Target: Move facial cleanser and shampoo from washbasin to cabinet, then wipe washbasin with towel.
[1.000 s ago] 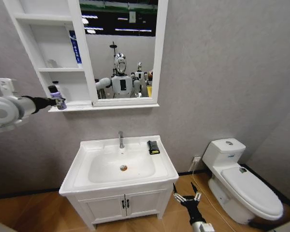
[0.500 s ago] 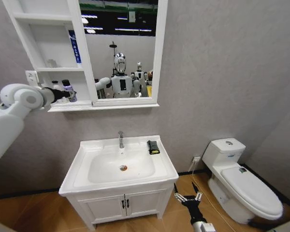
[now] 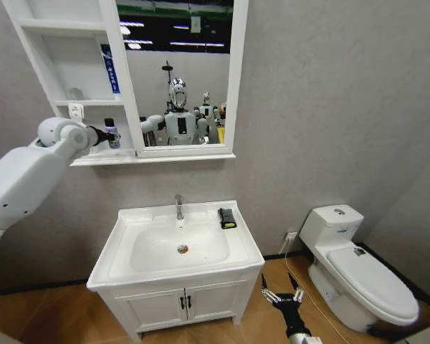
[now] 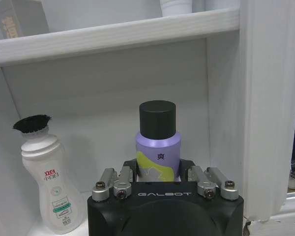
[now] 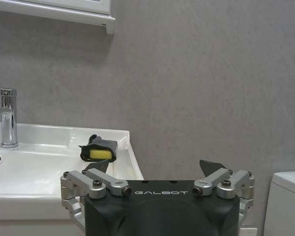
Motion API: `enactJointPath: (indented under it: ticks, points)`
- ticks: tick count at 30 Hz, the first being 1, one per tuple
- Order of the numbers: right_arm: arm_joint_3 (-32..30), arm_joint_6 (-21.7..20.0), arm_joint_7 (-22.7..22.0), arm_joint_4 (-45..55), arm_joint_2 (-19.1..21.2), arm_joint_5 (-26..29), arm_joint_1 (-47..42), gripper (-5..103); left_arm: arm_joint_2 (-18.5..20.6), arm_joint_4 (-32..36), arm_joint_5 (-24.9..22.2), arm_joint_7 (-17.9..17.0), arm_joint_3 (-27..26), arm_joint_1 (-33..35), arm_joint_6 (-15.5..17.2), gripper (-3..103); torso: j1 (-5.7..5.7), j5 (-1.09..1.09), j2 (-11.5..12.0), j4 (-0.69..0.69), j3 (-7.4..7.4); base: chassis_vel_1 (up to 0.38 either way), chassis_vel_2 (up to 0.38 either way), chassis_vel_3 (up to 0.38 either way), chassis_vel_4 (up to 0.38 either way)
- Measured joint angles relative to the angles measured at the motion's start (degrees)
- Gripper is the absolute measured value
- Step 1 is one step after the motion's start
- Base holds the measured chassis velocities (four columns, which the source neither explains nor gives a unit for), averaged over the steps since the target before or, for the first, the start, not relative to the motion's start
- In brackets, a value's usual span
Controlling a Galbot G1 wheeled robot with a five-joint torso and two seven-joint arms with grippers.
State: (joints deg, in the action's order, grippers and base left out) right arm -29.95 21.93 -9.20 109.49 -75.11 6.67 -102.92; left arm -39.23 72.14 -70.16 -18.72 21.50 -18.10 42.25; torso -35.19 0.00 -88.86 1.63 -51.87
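A small purple bottle with a black round cap point(image 4: 158, 142) is pinched between the fingers of the left gripper point(image 4: 158, 183), and it is held upright inside the lowest open shelf of the white wall cabinet point(image 3: 79, 64). The bottom of the bottle is hidden behind the black gripper body, so it cannot be told if it is resting on the shelf floor. Just beside the gripper, on the same shelf, a white plastic bottle with a black top point(image 4: 45, 182) is seen. The right gripper point(image 5: 156, 169) is held low beside the white washbasin point(image 3: 122, 240), with its fingers spread apart. Ahead of it, the small black folded towel with a yellow patch point(image 5: 99, 149) is seen lying on the basin's rim, near the chrome tap point(image 5: 7, 118).
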Motion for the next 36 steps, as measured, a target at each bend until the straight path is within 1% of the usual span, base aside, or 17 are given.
enactJointPath:
  ticks: [2,4,9,16,17,18,19,21,23,26,27,30,31,32,33,34,36]
  points:
    - [-0.29,0.03,0.02,0.09,0.02,0.48,-0.18,100,-1.11,-1.59,0.99,0.34,0.18,-0.2,0.0,42,0.0,0.0,0.01,0.0,0.0,0.0,0.0,0.0,0.0]
    - [-0.32,0.03,0.02,0.12,0.03,0.56,-0.2,100,-1.37,-1.88,1.19,0.42,0.18,-0.21,-0.01,42,0.0,0.0,0.0,0.0,0.0,0.0,0.0,0.0,0.0]
    - [-0.65,0.03,0.02,0.06,0.27,0.84,-0.19,100,-3.39,-4.63,1.93,0.66,0.16,-0.11,-0.62,42,0.0,0.0,0.0,0.0,0.0,0.0,0.0,0.0,0.0]
    - [-1.67,0.03,0.08,-0.15,0.91,1.67,0.04,100,-3.15,-4.85,2.09,1.1,-0.51,1.1,-1.1,42,0.0,0.0,0.0,0.0,0.0,0.0,0.0,0.0,0.0]
    - [-1.8,0.03,0.11,-0.19,1.0,1.75,0.07,100,-2.8,-4.6,2.13,1.56,-0.88,1.58,-1.23,40,0.0,0.0,0.0,0.0,0.0,0.0,0.0,0.0,0.0]
    - [-1.83,0.03,0.11,-0.23,1.01,1.78,0.09,100,-2.33,-4.13,2.15,1.92,-1.14,2.0,-1.29,43,0.0,-0.01,0.0,0.0,0.01,0.0,0.0,0.0,0.0]
    - [-1.83,0.03,0.11,-0.23,1.01,1.78,0.09,100,-2.33,-4.13,2.15,1.92,-1.14,2.0,-1.29,43,0.0,-0.01,0.0,0.0,0.01,0.0,0.0,0.0,0.0]
    - [-1.51,0.03,0.12,-0.36,0.81,1.59,0.0,100,-1.58,-3.44,2.78,2.26,-1.66,2.98,-1.29,54,0.0,-0.01,0.0,-0.02,0.0,0.0,0.0,0.0,0.0]
    - [-1.23,0.03,0.14,-0.37,0.58,1.28,-0.09,100,-1.37,-3.25,3.05,2.35,-1.82,3.35,-1.3,54,0.0,-0.01,0.0,-0.01,0.01,0.0,0.0,0.0,0.0]
    - [-0.23,0.07,0.2,-0.28,-0.09,0.34,-0.5,100,-0.38,-1.86,2.97,2.56,-2.44,4.51,-1.26,70,0.0,-0.01,0.0,-0.01,0.01,0.0,0.0,0.0,0.0]
    - [-0.23,0.07,0.2,-0.28,-0.09,0.34,-0.5,100,-0.38,-1.86,2.97,2.56,-2.44,4.51,-1.26,70,0.0,-0.01,0.0,-0.01,0.01,0.0,0.0,0.0,0.0]
    - [0.16,0.18,0.31,-0.04,-0.27,-0.21,-1.13,100,0.17,-0.31,2.25,2.09,-3.64,5.79,-1.02,86,0.0,-0.01,0.0,0.0,0.01,0.0,0.0,0.0,0.0]
    - [0.16,0.18,0.31,-0.04,-0.27,-0.21,-1.13,100,0.17,-0.31,2.25,2.09,-3.64,5.79,-1.02,86,0.0,-0.01,0.0,0.0,0.01,0.0,0.0,0.0,0.0]
    - [0.17,0.18,0.31,0.11,-0.23,-0.25,-1.23,100,0.44,0.41,1.92,1.78,-4.18,6.28,-0.95,92,0.0,-0.01,0.0,0.0,0.01,0.0,0.0,0.0,0.0]
    - [0.17,0.18,0.31,0.11,-0.23,-0.25,-1.23,100,0.44,0.41,1.92,1.78,-4.18,6.28,-0.95,92,0.0,-0.01,0.0,0.0,0.01,0.0,0.0,0.0,0.0]
    - [0.2,0.17,0.31,0.26,-0.1,-0.25,-1.29,100,1.1,1.97,1.23,1.23,-5.12,7.29,-0.81,96,0.0,0.0,0.0,0.01,0.01,0.0,0.0,0.0,0.0]
    - [0.43,0.02,0.31,0.32,0.61,-0.23,-1.2,100,2.6,5.56,0.32,0.47,-7.18,9.59,-0.4,100,0.0,-0.01,0.0,0.01,0.01,0.0,0.0,0.0,0.0]
